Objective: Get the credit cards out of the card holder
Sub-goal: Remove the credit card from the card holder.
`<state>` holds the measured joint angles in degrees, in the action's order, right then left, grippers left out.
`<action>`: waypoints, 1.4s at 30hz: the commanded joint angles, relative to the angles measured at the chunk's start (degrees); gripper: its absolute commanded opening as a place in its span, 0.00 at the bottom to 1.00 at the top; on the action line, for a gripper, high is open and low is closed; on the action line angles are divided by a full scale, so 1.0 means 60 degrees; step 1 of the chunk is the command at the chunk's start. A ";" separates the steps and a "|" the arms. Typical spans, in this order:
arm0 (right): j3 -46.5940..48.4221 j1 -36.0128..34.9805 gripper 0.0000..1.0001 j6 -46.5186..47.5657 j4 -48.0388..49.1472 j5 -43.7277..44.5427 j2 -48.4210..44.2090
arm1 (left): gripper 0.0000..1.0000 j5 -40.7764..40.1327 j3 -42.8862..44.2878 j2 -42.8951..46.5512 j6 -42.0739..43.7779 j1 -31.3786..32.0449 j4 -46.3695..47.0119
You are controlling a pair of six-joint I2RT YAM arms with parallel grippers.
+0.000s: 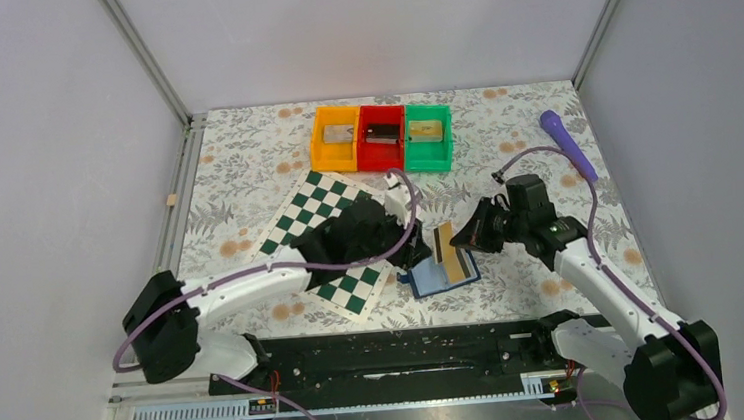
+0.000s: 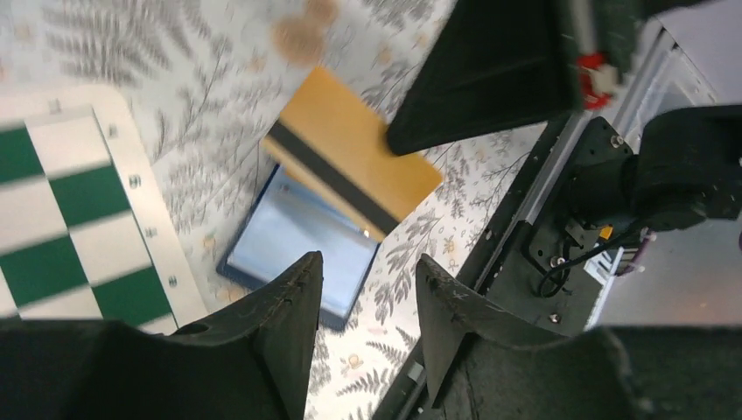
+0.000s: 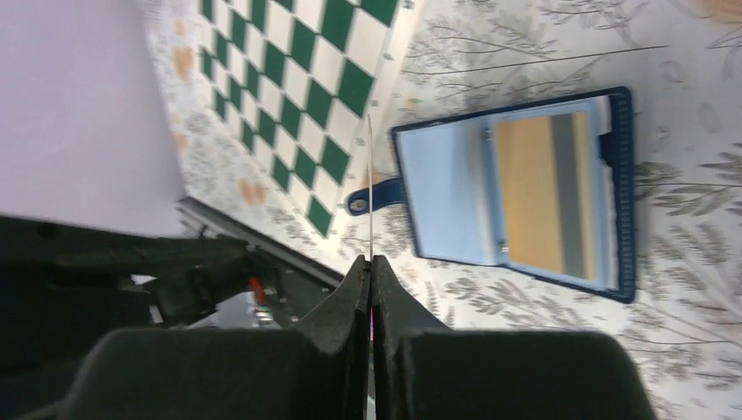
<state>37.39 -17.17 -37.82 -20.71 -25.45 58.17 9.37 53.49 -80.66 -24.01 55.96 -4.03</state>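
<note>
The blue card holder [image 1: 432, 279] lies open on the floral cloth by the chessboard's right corner. It also shows in the left wrist view [image 2: 297, 245] and the right wrist view [image 3: 446, 192]. My right gripper [image 1: 465, 241] is shut on a tan-gold credit card [image 1: 448, 251] with a dark stripe and holds it above the holder. That card is flat-on in the left wrist view [image 2: 350, 157] and edge-on in the right wrist view [image 3: 370, 175] between my shut right gripper [image 3: 370, 261]. Another tan card [image 3: 547, 192] sits in the holder's pocket. My left gripper [image 1: 414, 257] [image 2: 367, 271] is open and empty beside the holder's left edge.
Orange [image 1: 334, 139], red [image 1: 380, 137] and green [image 1: 427, 135] bins stand in a row at the back, each with something inside. The green-and-white chessboard [image 1: 330, 235] lies left of the holder. A purple tool [image 1: 568, 144] lies at the back right. A black rail [image 1: 409, 352] runs along the front edge.
</note>
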 commanded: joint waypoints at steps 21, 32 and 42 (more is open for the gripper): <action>-0.1338 0.0049 0.00 -0.3798 0.2311 -0.1372 -0.1790 | 0.50 -0.5088 -0.1886 0.0166 0.7387 0.3354 0.5455; -0.1829 0.0049 0.00 -0.4381 0.2929 -0.1231 -0.1978 | 0.50 -0.6521 -0.1765 -0.0905 0.8258 0.3988 0.6238; -0.1992 0.0045 0.00 -0.4666 0.3187 -0.1383 -0.2180 | 0.29 -0.7315 -0.1817 -0.1133 0.8523 0.4064 0.6884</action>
<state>25.43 -17.17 -64.23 -4.14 -32.58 46.06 -30.26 40.80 -87.18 25.80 79.83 31.59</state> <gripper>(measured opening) 0.021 0.368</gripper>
